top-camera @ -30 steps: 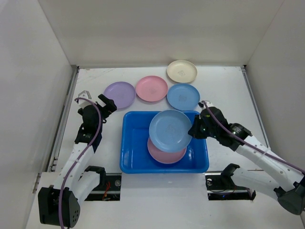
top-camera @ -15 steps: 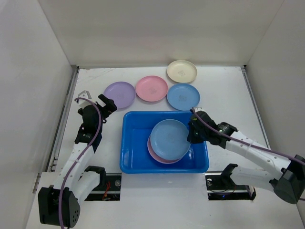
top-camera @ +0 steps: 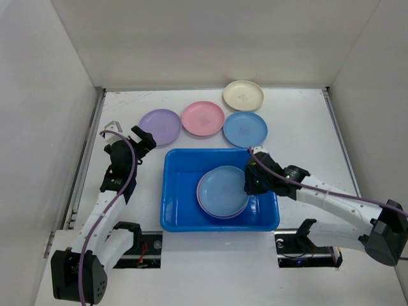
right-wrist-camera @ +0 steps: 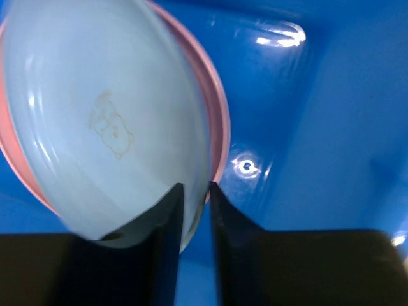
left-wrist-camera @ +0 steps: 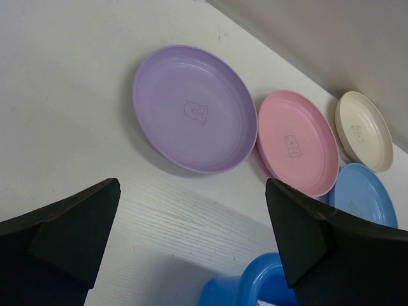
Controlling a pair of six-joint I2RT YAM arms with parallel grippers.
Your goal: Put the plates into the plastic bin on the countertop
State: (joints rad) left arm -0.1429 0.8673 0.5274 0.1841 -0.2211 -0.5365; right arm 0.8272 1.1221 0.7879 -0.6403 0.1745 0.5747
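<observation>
The blue plastic bin (top-camera: pixel 175 191) (right-wrist-camera: pixel 331 127) sits at the near middle of the white countertop (top-camera: pixel 299 121). Inside it a light blue plate (top-camera: pixel 222 190) (right-wrist-camera: pixel 108 127) lies on a pink plate (top-camera: pixel 202 203) (right-wrist-camera: pixel 220 121). My right gripper (top-camera: pixel 248 182) (right-wrist-camera: pixel 196 188) reaches into the bin, its jaws slightly parted around the blue plate's right rim. Behind the bin lie a lilac plate (top-camera: pixel 160 126) (left-wrist-camera: pixel 194 108), a pink one (top-camera: pixel 203 118) (left-wrist-camera: pixel 298 141), a cream one (top-camera: pixel 243 95) (left-wrist-camera: pixel 363 131) and a light blue one (top-camera: pixel 245 129) (left-wrist-camera: pixel 366 194). My left gripper (top-camera: pixel 143 139) (left-wrist-camera: pixel 191 185) hovers wide open near the bin's far left corner, holding nothing.
White walls enclose the countertop on three sides, with metal strips along its left (top-camera: pixel 89 146) and right (top-camera: pixel 338 134) edges. A small white bracket (top-camera: pixel 112 125) sits on my left gripper. The bin's corner (left-wrist-camera: pixel 248 287) shows just under my left fingers.
My right gripper lowered the light blue plate from a raised tilt down onto the pink plate in the bin, and its jaws have started to part. The left arm has not moved.
</observation>
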